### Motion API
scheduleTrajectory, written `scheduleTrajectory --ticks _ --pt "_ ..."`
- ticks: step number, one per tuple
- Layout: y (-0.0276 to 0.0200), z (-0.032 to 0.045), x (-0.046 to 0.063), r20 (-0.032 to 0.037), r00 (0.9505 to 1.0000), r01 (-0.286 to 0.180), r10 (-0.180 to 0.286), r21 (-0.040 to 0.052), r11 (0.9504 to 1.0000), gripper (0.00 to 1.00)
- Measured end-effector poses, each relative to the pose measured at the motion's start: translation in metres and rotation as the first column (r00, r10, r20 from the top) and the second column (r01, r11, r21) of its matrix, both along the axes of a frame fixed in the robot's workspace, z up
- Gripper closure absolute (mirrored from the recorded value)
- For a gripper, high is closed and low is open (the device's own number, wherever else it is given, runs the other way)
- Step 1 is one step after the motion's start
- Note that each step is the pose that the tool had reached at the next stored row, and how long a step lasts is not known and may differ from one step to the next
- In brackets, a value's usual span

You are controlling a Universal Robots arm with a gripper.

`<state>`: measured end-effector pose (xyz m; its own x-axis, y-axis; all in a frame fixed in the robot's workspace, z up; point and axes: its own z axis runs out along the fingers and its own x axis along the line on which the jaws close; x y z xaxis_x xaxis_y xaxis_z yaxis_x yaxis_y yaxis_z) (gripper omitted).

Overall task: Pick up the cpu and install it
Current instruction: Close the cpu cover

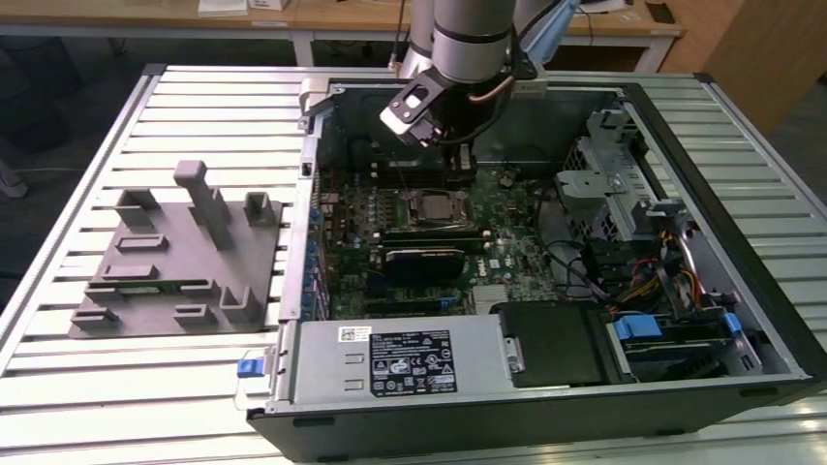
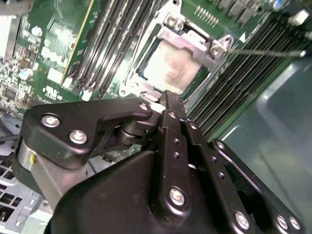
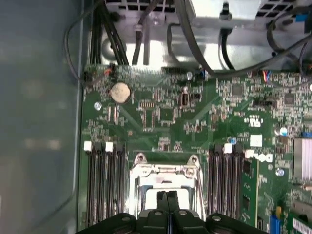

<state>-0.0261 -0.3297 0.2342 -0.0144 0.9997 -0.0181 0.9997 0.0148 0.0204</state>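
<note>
Second wrist view | one cpu (image 2: 170, 73) in socket (image 2: 191, 42) | two fingers (image 2: 171, 118) together

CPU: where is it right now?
In the second wrist view the cpu lies in the motherboard socket, between the two banks of memory slots, just beyond the gripper tip.

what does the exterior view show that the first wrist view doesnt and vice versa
The exterior view adds the grey tray on the slatted table and the labelled power supply. The first wrist view adds a round coin cell and black cables past the board's edge. Both show the metal-framed socket and the shut gripper by it.
</note>
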Motion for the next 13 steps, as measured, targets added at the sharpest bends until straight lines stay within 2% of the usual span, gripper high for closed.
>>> scheduleTrajectory --ticks 5,13 --pt "0.0 -0.0019 -0.0066 0.0001 1.0 0.001 -0.001 0.0001 1.0 0.89" --pt "-0.0002 -0.0052 -0.0099 -0.0001 1.0 0.002 -0.002 -0.0002 1.0 0.89"
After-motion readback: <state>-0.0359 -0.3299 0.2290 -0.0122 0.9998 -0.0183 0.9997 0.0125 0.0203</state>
